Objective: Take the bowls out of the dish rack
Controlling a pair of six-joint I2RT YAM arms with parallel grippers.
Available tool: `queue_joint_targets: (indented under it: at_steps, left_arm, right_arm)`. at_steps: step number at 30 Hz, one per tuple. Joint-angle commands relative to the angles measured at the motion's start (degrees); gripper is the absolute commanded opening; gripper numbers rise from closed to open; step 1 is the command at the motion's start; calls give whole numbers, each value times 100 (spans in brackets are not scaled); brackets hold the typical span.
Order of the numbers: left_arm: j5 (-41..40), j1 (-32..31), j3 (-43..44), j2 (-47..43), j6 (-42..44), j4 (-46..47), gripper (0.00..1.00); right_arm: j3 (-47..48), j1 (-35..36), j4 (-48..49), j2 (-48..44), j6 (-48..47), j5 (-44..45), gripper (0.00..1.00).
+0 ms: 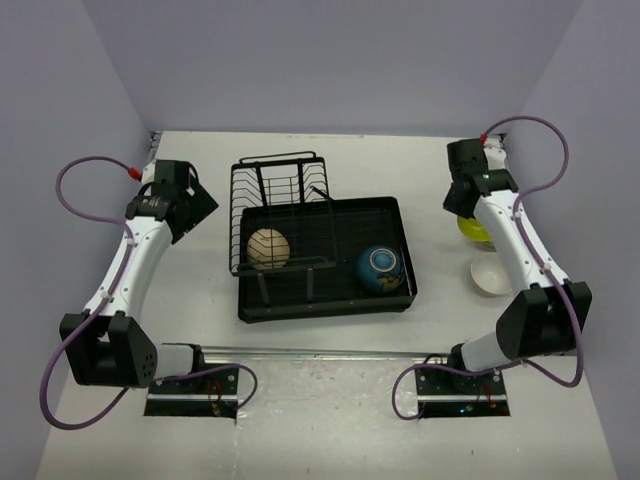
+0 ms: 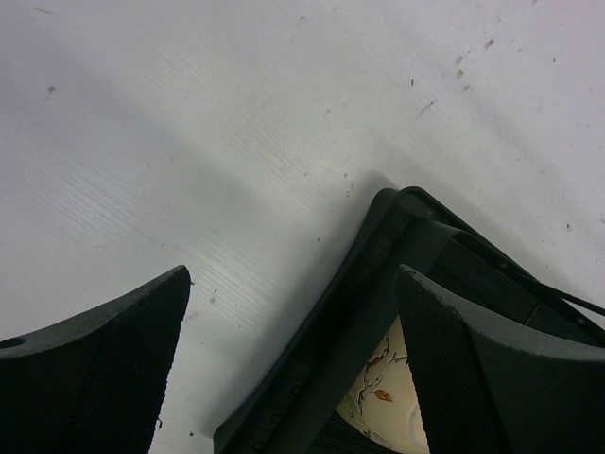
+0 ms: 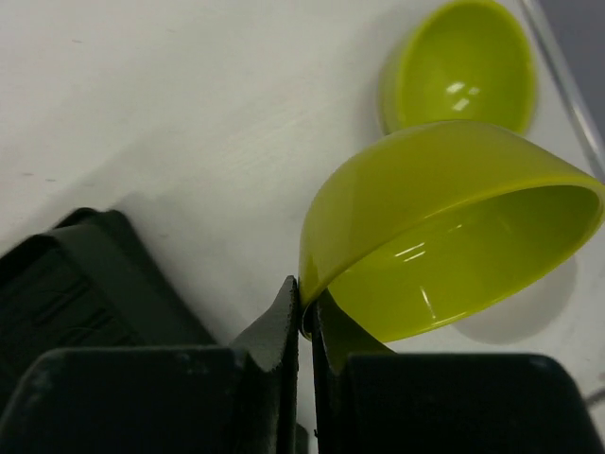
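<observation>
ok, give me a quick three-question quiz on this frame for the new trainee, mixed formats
1. Pick one: the right gripper is shut on a bowl of which colour? A tan, B lime-green, C blue.
2. True or false: the cream-white bowl sits outside the dish rack, on its right.
3. Fill in: the left gripper is ___ (open or shut).
Key: 1 B, the lime-green bowl, pinched at its rim. 2 true. 3 open.
</observation>
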Motion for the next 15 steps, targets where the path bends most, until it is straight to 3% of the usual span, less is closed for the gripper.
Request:
queue_joint_targets:
  at_steps: [1,7,15]
  left_arm:
    - [-16,24,190,63,146,188,89]
    - [151,24,-82,98,6,443,89]
    - [90,24,260,317,94,365,89]
  right_arm:
    - [-429,-441,-197,-827,-560,663,0]
    - [-983,-1082,-98,-935,-992,365,0]
    - [-1396,-1198,-10,-663,-843,-31,0]
